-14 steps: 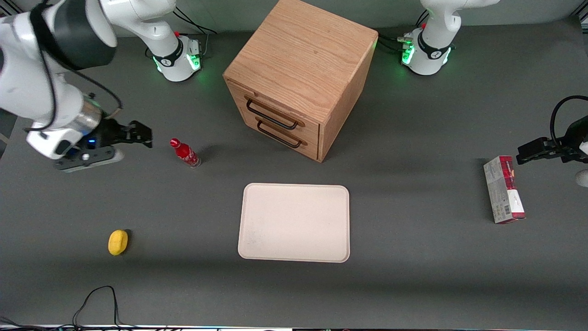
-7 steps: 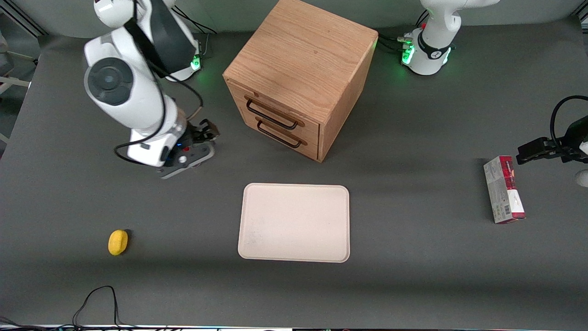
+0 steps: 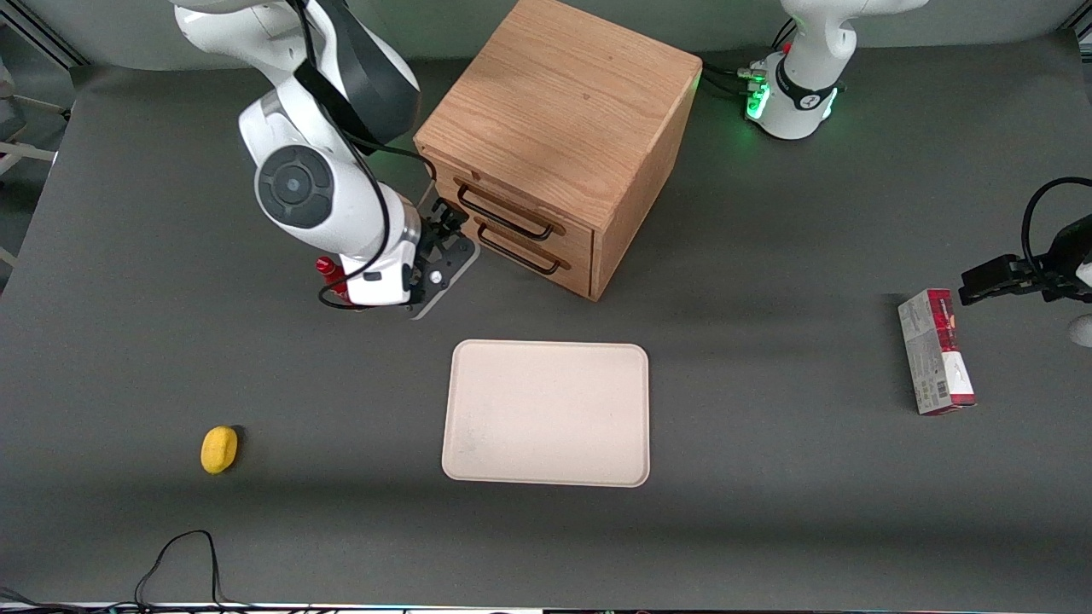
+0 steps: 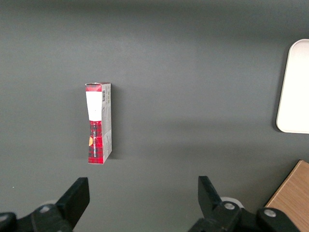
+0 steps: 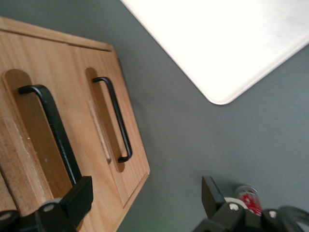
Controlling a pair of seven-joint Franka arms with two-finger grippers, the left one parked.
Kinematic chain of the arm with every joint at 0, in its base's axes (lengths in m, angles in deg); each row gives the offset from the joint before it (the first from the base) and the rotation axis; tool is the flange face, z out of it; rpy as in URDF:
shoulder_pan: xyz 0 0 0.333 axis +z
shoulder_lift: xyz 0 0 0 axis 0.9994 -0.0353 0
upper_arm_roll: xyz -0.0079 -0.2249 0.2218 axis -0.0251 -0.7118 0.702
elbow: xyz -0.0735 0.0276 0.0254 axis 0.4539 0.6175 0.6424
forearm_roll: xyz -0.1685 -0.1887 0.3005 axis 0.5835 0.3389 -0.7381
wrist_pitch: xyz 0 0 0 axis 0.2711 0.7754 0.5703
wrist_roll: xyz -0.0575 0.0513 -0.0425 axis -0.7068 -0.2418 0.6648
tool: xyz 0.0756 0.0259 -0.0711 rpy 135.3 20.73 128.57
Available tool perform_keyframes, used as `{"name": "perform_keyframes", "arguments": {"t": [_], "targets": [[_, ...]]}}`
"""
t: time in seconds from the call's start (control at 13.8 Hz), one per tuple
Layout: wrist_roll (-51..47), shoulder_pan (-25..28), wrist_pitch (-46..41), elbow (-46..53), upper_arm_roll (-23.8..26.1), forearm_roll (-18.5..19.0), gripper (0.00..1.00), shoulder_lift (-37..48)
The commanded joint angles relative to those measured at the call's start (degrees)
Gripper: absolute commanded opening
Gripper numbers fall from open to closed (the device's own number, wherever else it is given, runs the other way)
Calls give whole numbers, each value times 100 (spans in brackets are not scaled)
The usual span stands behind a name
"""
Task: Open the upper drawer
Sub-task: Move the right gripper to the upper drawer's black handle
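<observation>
On the grey table, the spread hand sits just beside the shut upper drawer.

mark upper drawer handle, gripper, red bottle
upper drawer handle (image 3: 503,213), front view, middle of the black bar.
gripper (image 3: 445,223), front view, between its open fingertips, at the cabinet's front.
red bottle (image 3: 328,268), front view, cap end beside the arm.

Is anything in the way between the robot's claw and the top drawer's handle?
No. In the front view the gripper, jaws open, sits right by the upper drawer's handle, with nothing between them.
</observation>
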Motion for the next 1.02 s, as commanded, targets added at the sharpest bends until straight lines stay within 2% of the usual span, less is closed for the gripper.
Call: {"name": "perform_keyframes", "arguments": {"t": [0.0, 0.15, 0.44, 0.95], "targets": [[455, 59, -146, 132, -11, -536, 100, -253], [833, 339, -155, 123, -11, -582, 100, -324], [870, 550, -172, 62, -11, -591, 100, -403], [887, 525, -164, 44, -64, -573, 100, -553]]}}
